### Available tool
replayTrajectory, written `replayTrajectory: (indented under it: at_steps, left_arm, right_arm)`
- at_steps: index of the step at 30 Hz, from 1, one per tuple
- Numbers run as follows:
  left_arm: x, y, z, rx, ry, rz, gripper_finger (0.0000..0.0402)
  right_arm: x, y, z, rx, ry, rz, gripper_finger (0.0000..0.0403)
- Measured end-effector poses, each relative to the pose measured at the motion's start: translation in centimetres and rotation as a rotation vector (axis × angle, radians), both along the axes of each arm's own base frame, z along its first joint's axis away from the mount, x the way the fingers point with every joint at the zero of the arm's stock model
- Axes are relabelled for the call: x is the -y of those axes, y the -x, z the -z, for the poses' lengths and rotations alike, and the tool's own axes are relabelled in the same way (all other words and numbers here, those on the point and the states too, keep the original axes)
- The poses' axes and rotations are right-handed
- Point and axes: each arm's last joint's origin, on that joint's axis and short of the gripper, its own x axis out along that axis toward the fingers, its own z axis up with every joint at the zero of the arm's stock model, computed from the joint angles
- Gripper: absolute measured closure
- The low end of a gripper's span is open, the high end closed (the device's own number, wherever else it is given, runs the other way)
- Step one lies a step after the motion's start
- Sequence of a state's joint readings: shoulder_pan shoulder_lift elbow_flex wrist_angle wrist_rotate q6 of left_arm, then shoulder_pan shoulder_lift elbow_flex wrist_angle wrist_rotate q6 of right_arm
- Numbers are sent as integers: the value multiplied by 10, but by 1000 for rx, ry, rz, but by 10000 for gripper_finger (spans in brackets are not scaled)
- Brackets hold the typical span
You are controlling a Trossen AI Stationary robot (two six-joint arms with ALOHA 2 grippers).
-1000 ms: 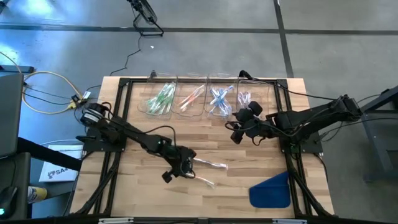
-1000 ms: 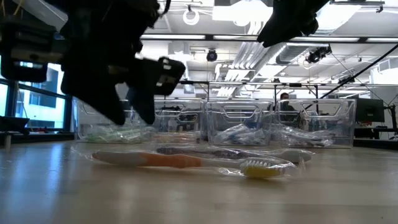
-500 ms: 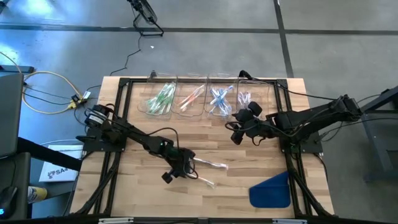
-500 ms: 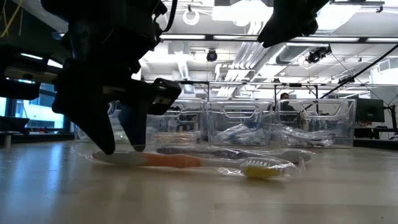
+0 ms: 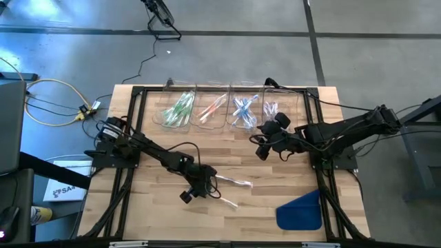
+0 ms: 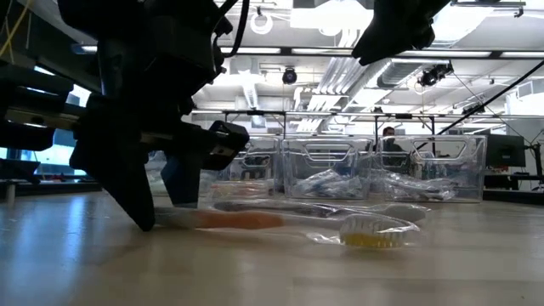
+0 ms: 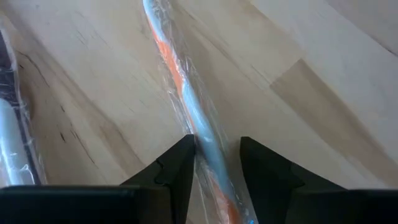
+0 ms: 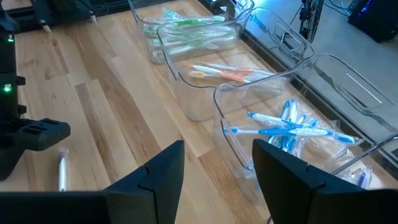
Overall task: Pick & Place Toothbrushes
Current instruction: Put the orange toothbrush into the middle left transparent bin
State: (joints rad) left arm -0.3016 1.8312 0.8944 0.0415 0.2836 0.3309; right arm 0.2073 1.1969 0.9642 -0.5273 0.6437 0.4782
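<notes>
An orange-and-white toothbrush (image 5: 226, 201) in a clear wrapper lies flat on the wooden table, its bristle head (image 6: 370, 231) toward the right. My left gripper (image 5: 201, 189) is open and low over its handle (image 7: 205, 146). One finger stands on each side of the handle, and the tips are down at the table (image 6: 144, 223). A second wrapped toothbrush (image 5: 236, 182) lies just beyond it. My right gripper (image 5: 262, 148) hangs open above the table near the bins, with nothing between its fingers (image 8: 217, 168). My left gripper comes down slanting from the table's left, its fingers across the orange toothbrush's handle (image 7: 200, 140). One fingertip (image 7: 185, 152) stands right at the wrapper's edge. I cannot tell whether it touches. The toothbrush lies flat on the table.
Clear bins stand in a row at the far edge, holding green (image 5: 178, 109), orange (image 5: 212, 109), blue (image 5: 243, 110) and purple (image 5: 272, 108) toothbrushes. A blue flat cloth-like piece (image 5: 301, 210) lies near the right front corner. Black frame rails (image 5: 131, 138) border the table's sides.
My left gripper has sunk toward the table and rolled a little. Its fingertips have gone from above the orange toothbrush's handle to either side of it, at table height. The gap between them looks unchanged.
</notes>
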Motion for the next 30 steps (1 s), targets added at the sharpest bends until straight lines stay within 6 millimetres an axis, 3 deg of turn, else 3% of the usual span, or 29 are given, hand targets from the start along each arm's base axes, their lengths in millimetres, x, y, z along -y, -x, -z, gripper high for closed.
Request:
replayTrajectory:
  at_steps: [6, 16, 24, 30]
  left_arm:
    - [0, -2, 0, 21, 5, -1, 283]
    - [0, -3, 0, 39, -11, -16, 384]
    - [0, -3, 0, 30, -3, -37, 371]
    - [0, -3, 0, 32, -6, -39, 384]
  right_arm:
    - [0, 0, 0, 0, 0, 0, 220]
    - [0, 0, 0, 0, 0, 0, 220]
    - [0, 0, 0, 0, 0, 0, 220]
    - [0, 0, 0, -2, 2, -2, 220]
